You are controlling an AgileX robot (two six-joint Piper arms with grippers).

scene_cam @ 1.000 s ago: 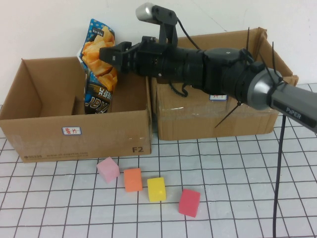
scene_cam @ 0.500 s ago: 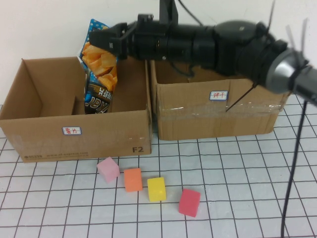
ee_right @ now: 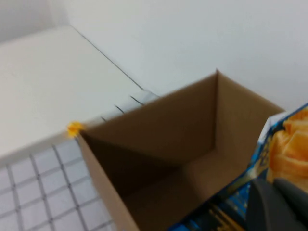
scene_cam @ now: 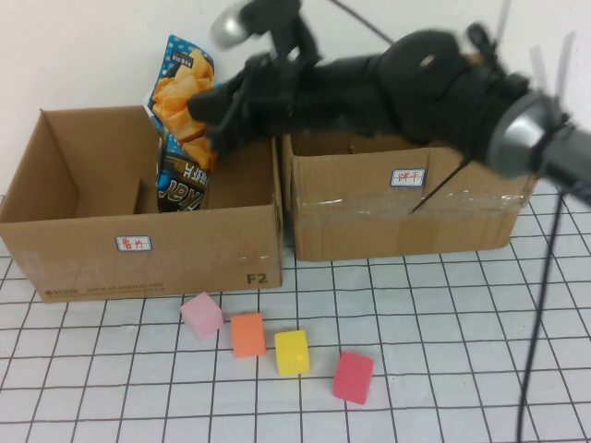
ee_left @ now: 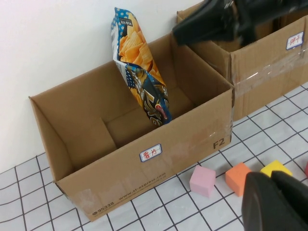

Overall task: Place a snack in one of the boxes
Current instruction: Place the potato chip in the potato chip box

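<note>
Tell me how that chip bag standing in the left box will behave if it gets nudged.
The chip bag stands tall and narrow, leaning on the left box's back wall, so it probably tips easily. Its creased film looks floppy and likely light. The right claw, shut, is beside its upper part; the left claw is parked, shut.

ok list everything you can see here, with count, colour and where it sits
chip bag: one, blue and orange, standing tilted in the left box
left box: one, brown cardboard, left side by the wall
right box: one, brown cardboard, beside the left box
cubes: four in a row in front of the boxes: pink, orange, yellow, red
table: one, white with black grid
right gripper: one, black, jaws shut, over the left box beside the chip bag
left gripper: one, black, jaws shut, parked high above the table
</note>
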